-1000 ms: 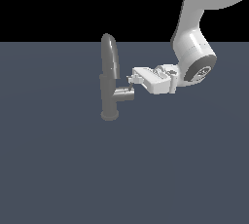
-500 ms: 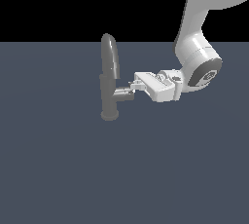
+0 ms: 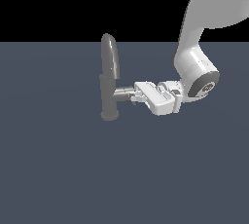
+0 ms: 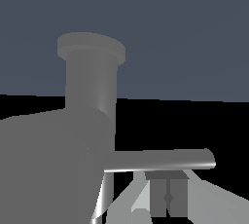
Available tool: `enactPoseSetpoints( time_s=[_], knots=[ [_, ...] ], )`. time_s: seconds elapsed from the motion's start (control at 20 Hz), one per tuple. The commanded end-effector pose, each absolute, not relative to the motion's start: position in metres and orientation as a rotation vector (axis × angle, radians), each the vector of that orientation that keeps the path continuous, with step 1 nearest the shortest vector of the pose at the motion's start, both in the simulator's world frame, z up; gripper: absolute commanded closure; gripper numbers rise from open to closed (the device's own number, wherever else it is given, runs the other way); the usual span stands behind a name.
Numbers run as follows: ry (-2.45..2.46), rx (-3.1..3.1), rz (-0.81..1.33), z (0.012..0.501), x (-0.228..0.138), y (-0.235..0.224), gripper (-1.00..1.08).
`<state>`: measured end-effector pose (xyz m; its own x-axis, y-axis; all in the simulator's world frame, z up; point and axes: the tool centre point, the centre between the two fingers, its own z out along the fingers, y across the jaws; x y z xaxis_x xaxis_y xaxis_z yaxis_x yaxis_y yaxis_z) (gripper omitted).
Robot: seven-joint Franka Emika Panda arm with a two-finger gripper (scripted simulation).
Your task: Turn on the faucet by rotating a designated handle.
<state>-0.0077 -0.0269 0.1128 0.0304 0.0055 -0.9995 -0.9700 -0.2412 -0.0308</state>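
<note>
The grey faucet (image 3: 109,72) stands upright on the dark floor, with its curved spout at the top. Its short horizontal handle (image 3: 122,93) juts toward the exterior view's right. My gripper (image 3: 133,96) lies level at the handle's outer end, touching it. In the wrist view the faucet body (image 4: 91,86) and its round base fill the left part of the frame. The thin lever pin (image 4: 160,160) crosses just in front of my gripper (image 4: 168,196). The jaws look closed together, pressed against the pin rather than around it.
The flat dark grey floor (image 3: 58,169) stretches all around the faucet. My white arm (image 3: 197,67) comes down from the exterior view's upper right. Nothing else stands in view.
My gripper has moved lower beside the handle's end. The wrist has swung down with it. The faucet body has not moved.
</note>
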Motion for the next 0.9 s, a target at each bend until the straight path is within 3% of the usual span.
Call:
enactPoseSetpoints(
  time_s=[0.0,0.85],
  knots=[
    [1.060,-1.399,1.363,0.113,-0.008,-0.027,1.08],
    [1.083,-1.384,1.379,0.055,0.009,-0.024,1.08]
  ],
)
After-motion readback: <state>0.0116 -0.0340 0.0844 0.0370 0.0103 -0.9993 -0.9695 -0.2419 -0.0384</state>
